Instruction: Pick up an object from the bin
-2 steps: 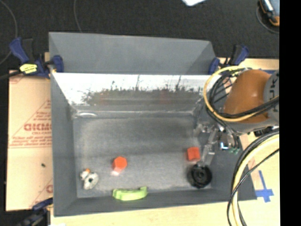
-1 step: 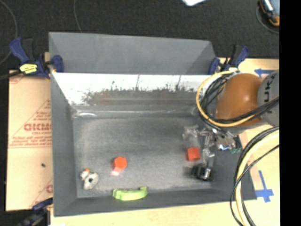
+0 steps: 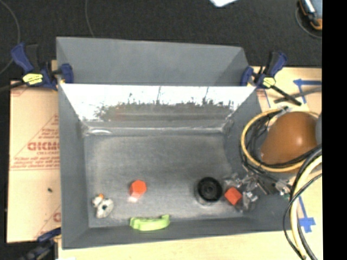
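My gripper [image 3: 247, 190] is low in the bin's front right corner, beneath the arm's orange dome. A small red-orange block [image 3: 232, 196] lies right against its left side, touching or nearly touching the metal parts. I cannot tell whether the block is held. Just left of it sits a black round disc-like thing [image 3: 208, 189] on the bin floor.
Further left on the floor lie an orange-red block [image 3: 137, 187], a small white crumpled thing [image 3: 101, 205] near the front left corner, and a green curved piece [image 3: 149, 222] along the front wall. The arm with its cables comes in over the right wall.
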Controlling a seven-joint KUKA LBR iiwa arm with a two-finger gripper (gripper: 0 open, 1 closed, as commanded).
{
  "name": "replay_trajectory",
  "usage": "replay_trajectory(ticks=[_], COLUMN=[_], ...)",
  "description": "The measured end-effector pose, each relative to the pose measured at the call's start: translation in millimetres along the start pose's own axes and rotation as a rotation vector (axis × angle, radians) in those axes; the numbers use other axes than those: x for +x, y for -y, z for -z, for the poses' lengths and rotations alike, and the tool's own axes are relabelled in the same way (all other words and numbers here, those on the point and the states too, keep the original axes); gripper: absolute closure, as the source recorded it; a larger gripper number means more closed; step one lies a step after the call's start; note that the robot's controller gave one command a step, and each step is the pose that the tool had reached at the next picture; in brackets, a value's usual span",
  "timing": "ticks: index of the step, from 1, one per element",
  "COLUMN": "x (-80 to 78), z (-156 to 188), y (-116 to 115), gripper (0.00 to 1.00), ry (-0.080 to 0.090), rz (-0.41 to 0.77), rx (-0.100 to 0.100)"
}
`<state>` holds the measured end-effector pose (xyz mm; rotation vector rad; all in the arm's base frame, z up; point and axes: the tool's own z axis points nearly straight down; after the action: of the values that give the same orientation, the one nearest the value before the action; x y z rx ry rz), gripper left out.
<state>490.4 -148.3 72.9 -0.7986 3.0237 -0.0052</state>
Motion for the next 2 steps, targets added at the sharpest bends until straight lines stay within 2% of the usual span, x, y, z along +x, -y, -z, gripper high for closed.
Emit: replay_trajectory(ticks=[2], x=[0.0], z=[1.0], y=[0.0], gripper=[1.00], ry=[0.000], rz=[0.000], rx=[0.000])
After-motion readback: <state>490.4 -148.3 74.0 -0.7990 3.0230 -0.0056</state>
